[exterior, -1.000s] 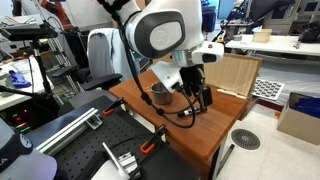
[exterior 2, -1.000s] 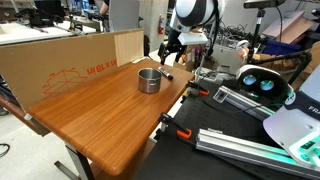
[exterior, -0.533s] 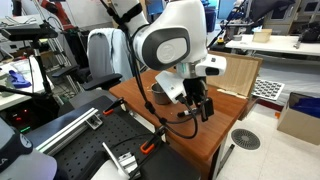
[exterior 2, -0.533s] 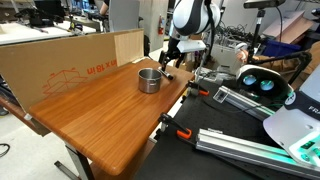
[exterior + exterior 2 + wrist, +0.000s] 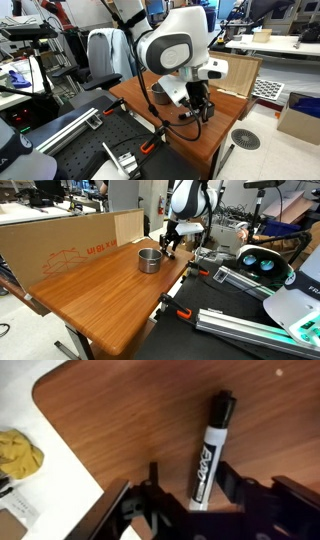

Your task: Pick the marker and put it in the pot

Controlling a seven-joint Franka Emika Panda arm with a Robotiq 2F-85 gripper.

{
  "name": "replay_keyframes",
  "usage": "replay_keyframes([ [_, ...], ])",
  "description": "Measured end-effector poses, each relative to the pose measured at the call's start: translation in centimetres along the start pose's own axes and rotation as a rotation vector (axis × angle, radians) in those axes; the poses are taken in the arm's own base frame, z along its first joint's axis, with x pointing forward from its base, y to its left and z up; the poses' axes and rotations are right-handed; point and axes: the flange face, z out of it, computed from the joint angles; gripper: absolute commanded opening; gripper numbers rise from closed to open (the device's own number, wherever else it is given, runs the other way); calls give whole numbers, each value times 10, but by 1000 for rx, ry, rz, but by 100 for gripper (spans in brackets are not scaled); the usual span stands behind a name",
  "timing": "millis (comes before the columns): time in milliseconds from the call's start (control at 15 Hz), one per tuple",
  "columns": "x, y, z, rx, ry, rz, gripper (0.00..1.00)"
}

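In the wrist view the marker [image 5: 208, 448] lies flat on the wooden table [image 5: 120, 410]. It is black-capped with a white printed label. My gripper [image 5: 192, 488] is open, with one finger on each side of the marker's near end and gaps on both sides. In both exterior views the gripper [image 5: 170, 247] is low over the table's corner, just beside the steel pot [image 5: 149, 260]. The pot also shows partly behind the arm [image 5: 160, 95]. The marker is partly hidden by the gripper in both exterior views.
A large cardboard box [image 5: 60, 240] stands along the table's far edge. The rounded table corner and edge are close to the gripper [image 5: 60, 435]. A yellow crumpled object [image 5: 18, 455] lies on the floor below. Metal rails and clamps [image 5: 230, 280] sit next to the table.
The arm has come down and shifted slightly, bringing the gripper closer to the table surface by the pot. The pot has not moved.
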Motion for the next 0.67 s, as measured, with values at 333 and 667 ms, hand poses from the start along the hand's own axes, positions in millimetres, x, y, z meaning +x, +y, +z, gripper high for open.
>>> replay_keyframes([
  [333, 4, -4, -3, 5, 22, -8, 1],
  [667, 5, -8, -4, 12, 31, -23, 5],
])
